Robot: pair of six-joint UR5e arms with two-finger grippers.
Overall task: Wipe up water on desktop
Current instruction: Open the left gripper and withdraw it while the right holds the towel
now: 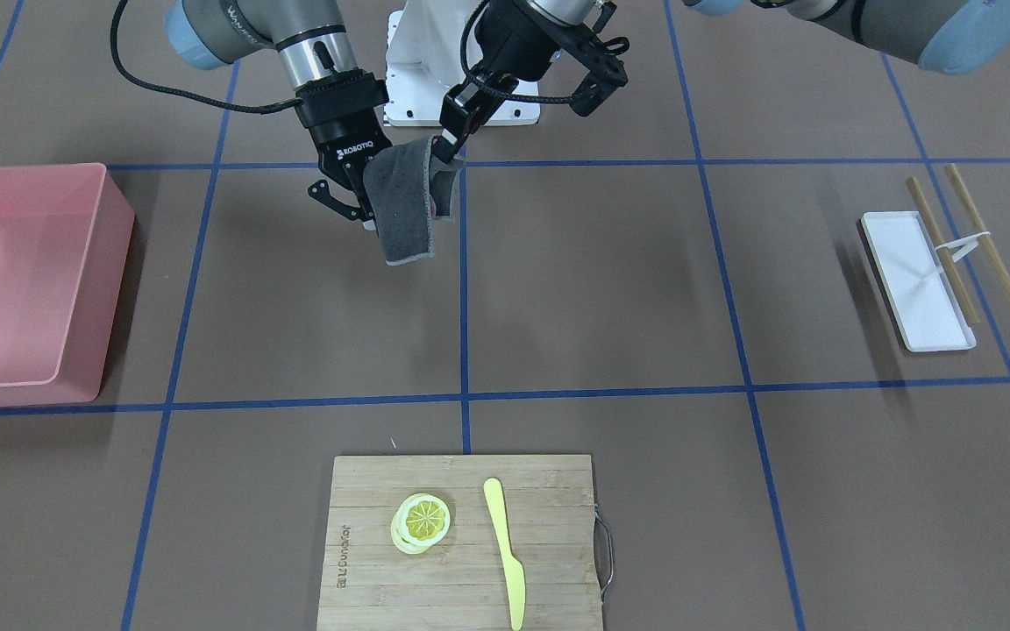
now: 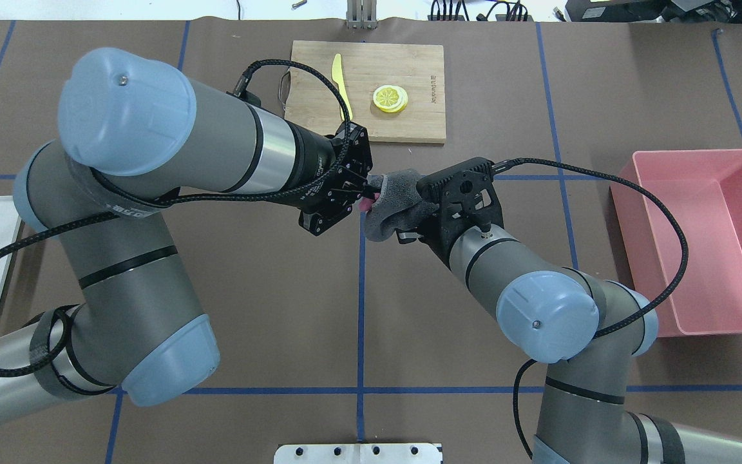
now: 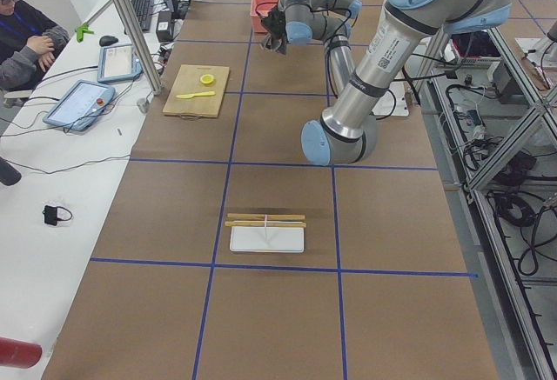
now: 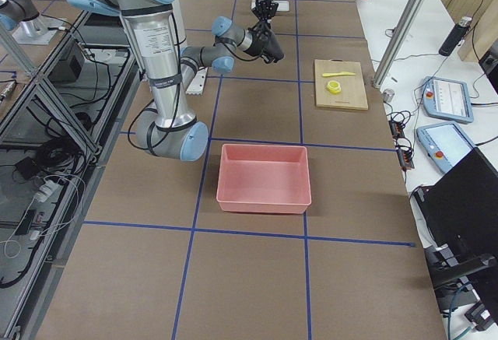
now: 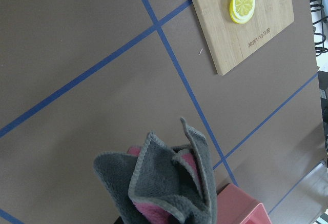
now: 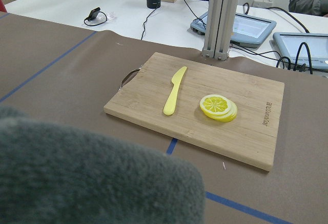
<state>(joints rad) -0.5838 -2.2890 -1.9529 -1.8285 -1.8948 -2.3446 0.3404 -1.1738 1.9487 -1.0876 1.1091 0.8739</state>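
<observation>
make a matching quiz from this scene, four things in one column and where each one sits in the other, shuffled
Things:
1. grey cloth
2. yellow knife
3. pink bin
4. white tray

Places:
a. on the bamboo cutting board, beside the lemon slices
b. on the desktop, robot's right side
c. up in the air between the two arms
d. on the desktop, robot's left side, by two wooden sticks

Pairs: 1-c, 2-a, 3-b, 4-d
</observation>
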